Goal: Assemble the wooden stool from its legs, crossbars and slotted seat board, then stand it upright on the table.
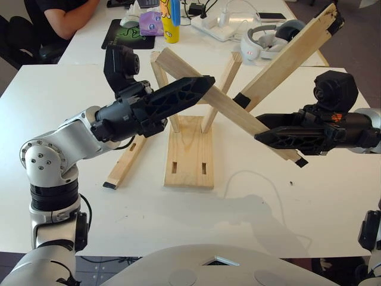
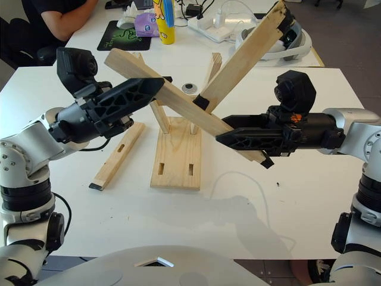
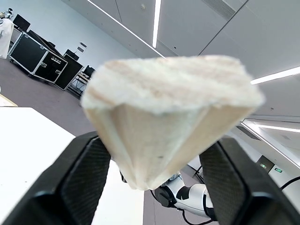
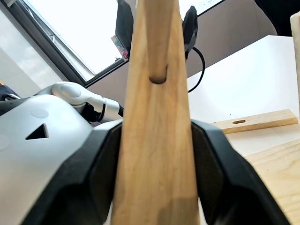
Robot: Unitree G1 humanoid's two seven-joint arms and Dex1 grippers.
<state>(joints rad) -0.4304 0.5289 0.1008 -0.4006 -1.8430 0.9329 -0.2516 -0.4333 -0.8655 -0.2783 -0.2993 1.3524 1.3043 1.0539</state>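
Observation:
A long wooden leg (image 1: 232,113) hangs slanted over the table, and both grippers are shut on it. My left gripper (image 1: 205,80) clamps its upper part near the chamfered end (image 3: 168,108). My right gripper (image 1: 262,134) clamps its lower part (image 4: 157,117), close to the black-tipped foot. A second wooden piece (image 1: 292,50) rises from the leg's middle toward the far right, meeting it at a black mark. The slotted seat board (image 1: 189,161) lies flat below, with two thin bars (image 1: 223,80) standing on it in a V. Another leg (image 1: 125,164) lies on the table left of the board.
The table behind holds a yellow bottle (image 1: 171,21), a white headset (image 1: 265,39), a power strip (image 1: 217,24) and a mouse pad (image 1: 128,33), with a person seated at its far left. The near half of the white table (image 1: 238,208) is bare.

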